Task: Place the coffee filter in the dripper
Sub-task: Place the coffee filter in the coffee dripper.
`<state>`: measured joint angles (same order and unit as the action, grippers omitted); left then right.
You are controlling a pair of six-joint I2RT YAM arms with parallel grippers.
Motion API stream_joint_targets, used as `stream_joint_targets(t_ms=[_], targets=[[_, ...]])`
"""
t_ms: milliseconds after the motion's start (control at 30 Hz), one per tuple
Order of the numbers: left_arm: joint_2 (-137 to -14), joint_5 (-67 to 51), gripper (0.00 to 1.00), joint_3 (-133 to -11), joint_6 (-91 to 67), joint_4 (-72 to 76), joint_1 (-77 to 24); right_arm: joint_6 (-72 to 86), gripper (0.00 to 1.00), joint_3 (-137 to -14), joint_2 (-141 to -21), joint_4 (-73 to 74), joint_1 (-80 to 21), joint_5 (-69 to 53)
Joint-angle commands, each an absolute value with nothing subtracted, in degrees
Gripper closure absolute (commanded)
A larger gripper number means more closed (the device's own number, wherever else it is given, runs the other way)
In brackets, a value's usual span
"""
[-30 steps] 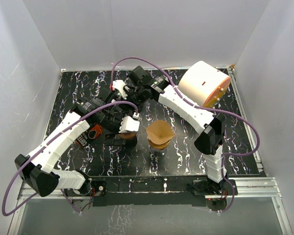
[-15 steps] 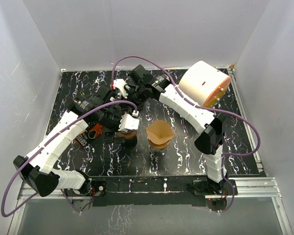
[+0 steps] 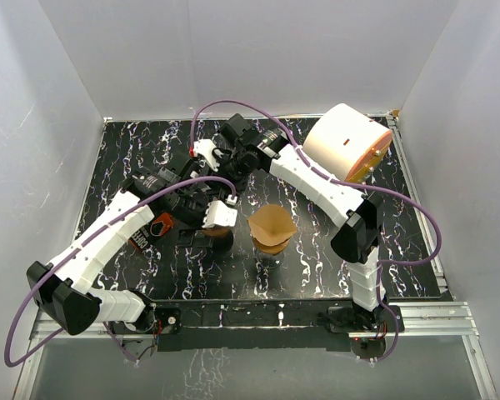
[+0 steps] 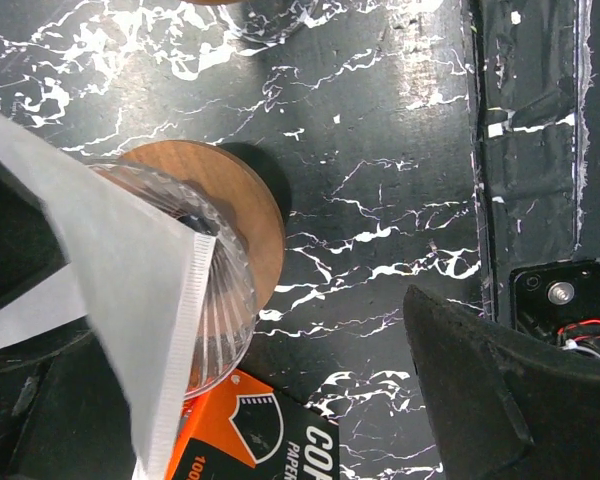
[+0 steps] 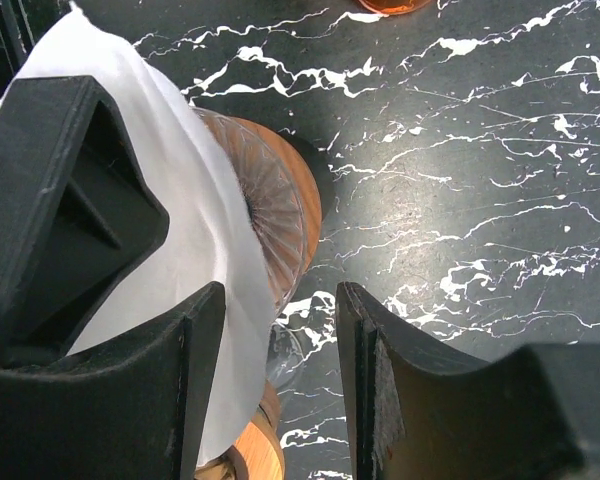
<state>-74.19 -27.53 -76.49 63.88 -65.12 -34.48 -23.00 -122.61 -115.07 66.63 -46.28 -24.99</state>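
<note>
1. Enclosure: plain white walls [image 3: 233, 50] on three sides. The table [image 3: 142, 150] is black with white veining, flat and hard.
2. Coffee filter [image 4: 130, 300]: white paper, folded flat. It lies slanted across the mouth of the dripper [image 4: 250, 210] (ribbed glass cone on a wooden ring), its long seamed edge running down toward the cone's throat. Judged not yet opened out or seated.
3. Left gripper [image 4: 220, 270]: fingers spread wide either side of the dripper, pinching nothing. The filter lies close by one finger (contact cannot be told) and well apart from the other. This is the nearer arm for pressing the paper in.
4. Right gripper [image 5: 275, 300]: jaws part-spread and empty. It sits on the far side of the dripper, with the filter ahead of it.
5. Adjacent: an orange box [image 4: 270, 430] is just beside the dripper's base. A second dripper [image 3: 272, 227] with brown paper is near. A white drum [image 3: 346, 142] is well apart.
</note>
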Motion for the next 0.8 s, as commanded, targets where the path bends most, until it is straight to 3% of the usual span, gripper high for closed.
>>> stream_joint_targets(t_ms=[0, 767], targets=[[-73.0, -29.4, 0.06, -74.2, 64.7, -63.0, -33.9, -23.9, 0.53, -122.4, -114.4, 66.7, -47.3, -25.6], [-72.0, -31.4, 0.05, -67.4, 63.4, -59.5, -34.0, -24.0, 0.52, -118.4, -115.0, 64.9, -48.5, -24.4]])
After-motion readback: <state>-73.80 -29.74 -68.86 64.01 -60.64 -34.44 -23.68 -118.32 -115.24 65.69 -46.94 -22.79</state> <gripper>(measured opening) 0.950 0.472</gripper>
